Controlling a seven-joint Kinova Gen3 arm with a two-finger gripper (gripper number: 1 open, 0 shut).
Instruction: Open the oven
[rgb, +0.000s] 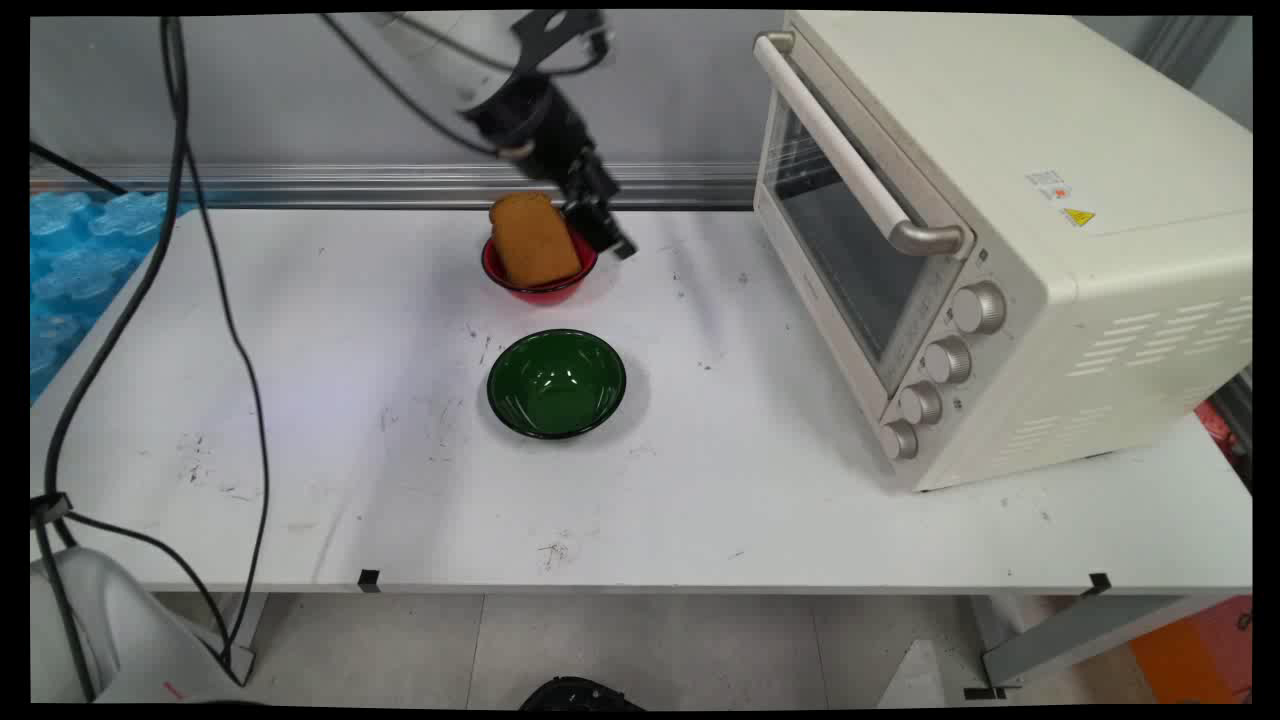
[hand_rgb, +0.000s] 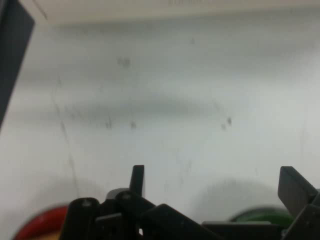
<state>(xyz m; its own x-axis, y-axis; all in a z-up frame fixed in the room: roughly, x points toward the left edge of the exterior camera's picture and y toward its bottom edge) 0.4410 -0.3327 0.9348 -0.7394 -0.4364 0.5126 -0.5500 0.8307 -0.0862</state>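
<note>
Main view: hand (rgb: 598, 228) sits just at 3 o'clock of the bread (rgb: 533, 240), which leans upright in the red bowl (rgb: 540, 288) w/ the rim propping it; green bowl (rgb: 556, 383) at 6 o'clock of that, oven (rgb: 1000, 240) at 3 o'clock, door shut. Hand view: fingers (hand_rgb: 137, 180) spread wide, nothing btwn them, only bare bench (hand_rgb: 165, 90); both bowls peek at the bottom edge.
</note>
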